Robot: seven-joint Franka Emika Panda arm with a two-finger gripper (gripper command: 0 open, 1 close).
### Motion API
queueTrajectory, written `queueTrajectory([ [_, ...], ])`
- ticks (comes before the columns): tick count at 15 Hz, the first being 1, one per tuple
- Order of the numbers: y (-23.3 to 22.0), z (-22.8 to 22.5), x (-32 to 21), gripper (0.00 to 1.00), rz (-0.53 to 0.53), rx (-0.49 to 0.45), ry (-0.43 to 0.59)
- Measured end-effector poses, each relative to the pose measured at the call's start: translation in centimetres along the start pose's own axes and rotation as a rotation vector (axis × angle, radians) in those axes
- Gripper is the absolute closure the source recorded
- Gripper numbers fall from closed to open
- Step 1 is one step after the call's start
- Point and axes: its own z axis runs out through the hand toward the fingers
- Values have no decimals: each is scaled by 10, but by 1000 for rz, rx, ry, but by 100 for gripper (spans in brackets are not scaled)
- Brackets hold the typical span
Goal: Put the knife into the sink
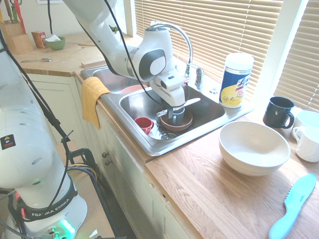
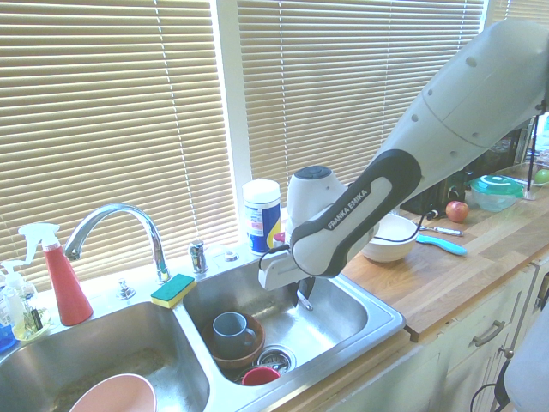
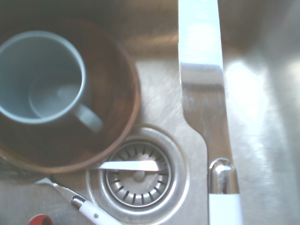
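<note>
The jaws are seen clamped on the knife (image 1: 185, 103), which is held level above the right basin of the sink (image 1: 209, 122), its blade reaching out toward the back wall. The gripper (image 1: 175, 110) is pointed nearly straight down above the basin. In the wrist view the knife (image 3: 202, 84) is shown close up: a silvery blade, a metal collar and a white handle, held beside the drain (image 3: 138, 176) as seen from above. The knife is clear of the basin floor.

A brown bowl (image 2: 233, 352) is set on the basin floor with a grey-blue mug (image 2: 230, 328) standing in it. A red cup (image 1: 144, 124) is placed just beside the bowl, near the front wall. A second small utensil with a white handle (image 3: 86, 206) is seen by the drain.

On the counter (image 1: 209, 189) a white bowl (image 1: 253, 147), a dark mug (image 1: 278, 112) and a light-blue plastic knife (image 1: 294, 205) are found, well apart from the sink. A wipes canister (image 1: 236, 79) is stood behind the basin, and a yellow cloth (image 1: 92, 97) is draped over the front edge.
</note>
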Motion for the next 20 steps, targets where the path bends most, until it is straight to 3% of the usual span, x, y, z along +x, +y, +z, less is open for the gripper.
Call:
queueTrajectory([
  [4,-2,68,3,100,-15,-29,-19],
  [12,-30,162,29,100,15,-58,-48],
  [13,-34,165,26,0,18,-58,-50],
  [20,-37,166,26,0,37,-59,-64],
])
